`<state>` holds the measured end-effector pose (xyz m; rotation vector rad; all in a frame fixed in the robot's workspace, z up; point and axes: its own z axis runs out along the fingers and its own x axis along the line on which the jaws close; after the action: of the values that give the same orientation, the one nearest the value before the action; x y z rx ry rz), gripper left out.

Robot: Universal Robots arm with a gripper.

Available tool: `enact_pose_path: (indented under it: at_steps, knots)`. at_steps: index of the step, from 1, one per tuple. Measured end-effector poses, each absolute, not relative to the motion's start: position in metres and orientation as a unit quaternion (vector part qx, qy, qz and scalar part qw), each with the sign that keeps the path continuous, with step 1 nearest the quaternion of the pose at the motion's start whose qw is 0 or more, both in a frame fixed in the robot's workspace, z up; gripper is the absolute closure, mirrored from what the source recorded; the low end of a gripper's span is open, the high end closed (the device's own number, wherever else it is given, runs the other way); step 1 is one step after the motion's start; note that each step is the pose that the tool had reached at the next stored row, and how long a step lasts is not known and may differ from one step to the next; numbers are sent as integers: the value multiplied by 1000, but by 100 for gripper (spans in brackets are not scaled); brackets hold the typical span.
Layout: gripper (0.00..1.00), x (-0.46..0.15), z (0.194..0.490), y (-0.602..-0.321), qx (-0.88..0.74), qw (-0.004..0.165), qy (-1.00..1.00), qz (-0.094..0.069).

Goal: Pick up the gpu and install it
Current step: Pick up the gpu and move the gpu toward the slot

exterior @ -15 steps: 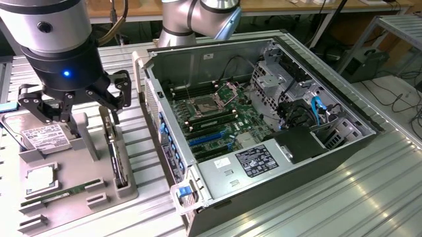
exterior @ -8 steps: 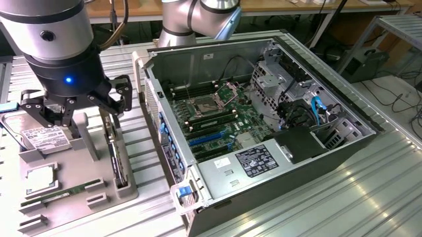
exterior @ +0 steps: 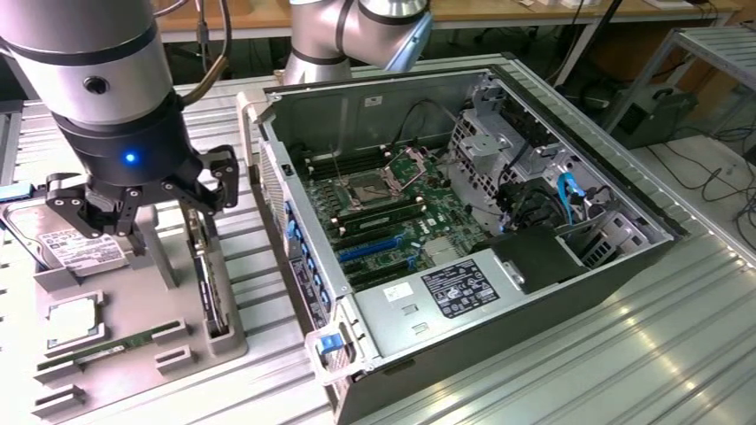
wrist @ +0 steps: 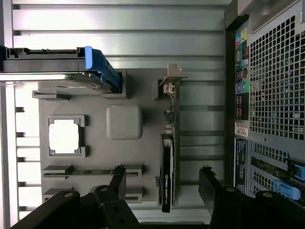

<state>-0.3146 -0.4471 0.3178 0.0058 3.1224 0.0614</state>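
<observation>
Currently, the hand [exterior: 136,212] is hovering above the grey parts tray [exterior: 130,305] at the exterior view's left. Its fingers [wrist: 118,177] are spread wide and are gripping nothing. The gpu [wrist: 167,157] is standing on its long edge in a narrow slot of that tray, on the side nearest the computer case [exterior: 614,257], with its silver end bracket at one end and its black shroud facing sideways. In the wrist view the two fingers are sitting one on each side of the card, apart from it. The tray is also carrying other parts, each in its own recess. A hard drive [wrist: 62,71] with a blue end piece is resting in the recess at one end. A square processor chip [wrist: 64,136] is lying flat in a framed pocket. A narrow RAM stick [wrist: 90,171] is sitting on edge in a long slot beside that pocket. The case is lying on its side with its side panel off, just beside the tray on the ribbed metal worktop [exterior: 661,345]. Inside it, the green motherboard [exterior: 402,212] is showing a processor socket and blue expansion slots [exterior: 372,248]. A labelled power supply [exterior: 455,288] is occupying the near corner, and blue cables [exterior: 569,197] are running beside the drive cage.
</observation>
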Motion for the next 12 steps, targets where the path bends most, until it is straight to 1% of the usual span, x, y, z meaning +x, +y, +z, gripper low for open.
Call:
enact_pose_path:
  at_steps: [12]
  knots:
    - [28,-314,307,-447,1,9,1000,20]
